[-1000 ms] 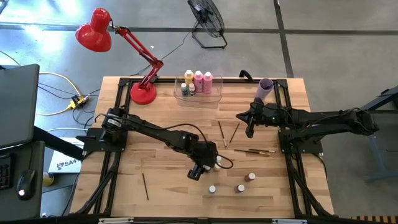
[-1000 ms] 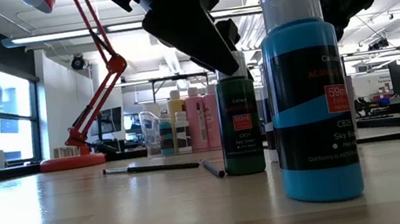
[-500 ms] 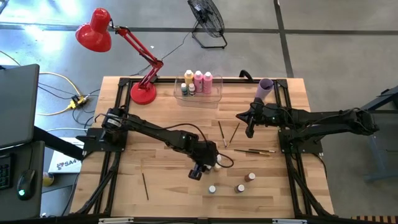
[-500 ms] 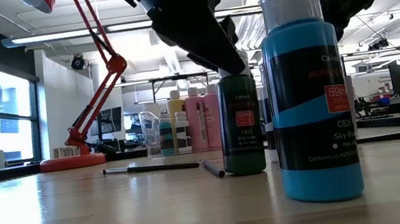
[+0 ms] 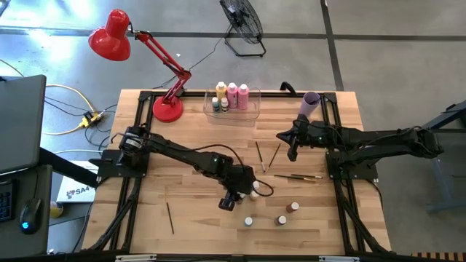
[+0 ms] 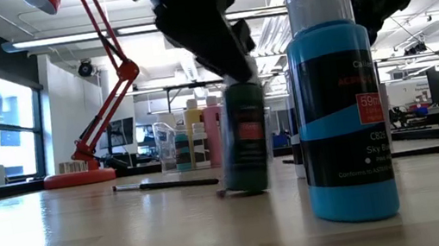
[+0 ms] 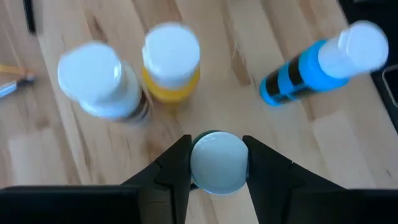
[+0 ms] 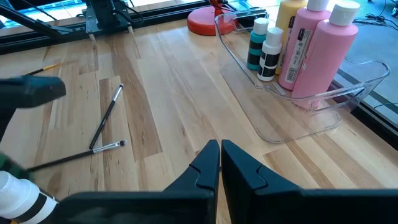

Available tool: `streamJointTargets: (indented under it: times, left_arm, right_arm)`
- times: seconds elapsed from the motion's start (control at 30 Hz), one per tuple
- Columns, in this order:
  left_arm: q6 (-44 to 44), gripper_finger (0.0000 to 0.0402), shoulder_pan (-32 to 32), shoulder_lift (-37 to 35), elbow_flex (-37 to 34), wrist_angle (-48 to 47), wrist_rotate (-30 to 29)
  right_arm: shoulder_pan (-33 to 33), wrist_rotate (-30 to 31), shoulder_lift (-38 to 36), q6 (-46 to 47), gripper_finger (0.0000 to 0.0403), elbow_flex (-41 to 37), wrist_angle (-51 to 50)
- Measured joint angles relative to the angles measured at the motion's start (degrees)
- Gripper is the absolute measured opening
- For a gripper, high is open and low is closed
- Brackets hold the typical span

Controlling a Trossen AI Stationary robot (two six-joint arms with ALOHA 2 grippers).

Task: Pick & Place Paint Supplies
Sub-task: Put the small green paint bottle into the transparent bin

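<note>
Wood table (image 5: 189,124) under me. Red lamp (image 5: 127,44) at far left corner, floor fan (image 5: 242,22) beyond the far edge. Clear bin (image 5: 234,110) at far edge, centre: holds a yellow-orange bottle (image 5: 221,91) + 2 pink bottles (image 5: 237,94), w/ 2 tiny white-capped ones (image 8: 265,42) beside them. Lilac cup (image 5: 311,102) sits far right, just behind my right arm.

Loose stuff mid-table: 2 brushes (image 5: 266,155) crossing in a V, 2 more brushes to their right, 1 lone brush (image 5: 170,217) near left. Tiny bottles near centre: blue bottle (image 6: 340,105) closest to the low cam, standing upright; yellow bottle (image 7: 171,62) + a dark-labelled one (image 7: 99,81) close beside my left claw, 2 brownish ones (image 5: 287,213) further right. Those two neighbours crowd the green bottle on its right side.

Left gripper (image 7: 216,163) near centre, part open, fingers (image 7: 177,165) clamped on white cap of green bottle (image 6: 243,137). Bottle tilts, base edge at the table; can't tell if fully lifted.

Right gripper (image 8: 220,163) hangs over far right of table, jaws pressed together, holding nothing.
</note>
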Motion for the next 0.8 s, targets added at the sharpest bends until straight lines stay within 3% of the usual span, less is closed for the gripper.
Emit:
streamJointTargets:
  times: [0.3, 0.57, 0.8]
  left_arm:
    - [2.6, 0.0122, 0.0, 0.0, 7.3, -11.0, -6.5]
    - [7.4, 0.0122, 0.5, 0.0, 14.2, -21.4, -17.3]
    - [8.2, 0.0121, 5.4, -2.0, 16.0, -27.1, -18.4]
  right_arm:
    - [0.0, 0.0, 0.0, 0.0, 0.0008, 0.0, 0.0]
    - [0.0, 0.0, 0.0, 0.2, 0.0008, 0.0, 0.0]
    - [0.0, -0.1, 0.0, 0.8, 0.0008, 0.0, -0.1]
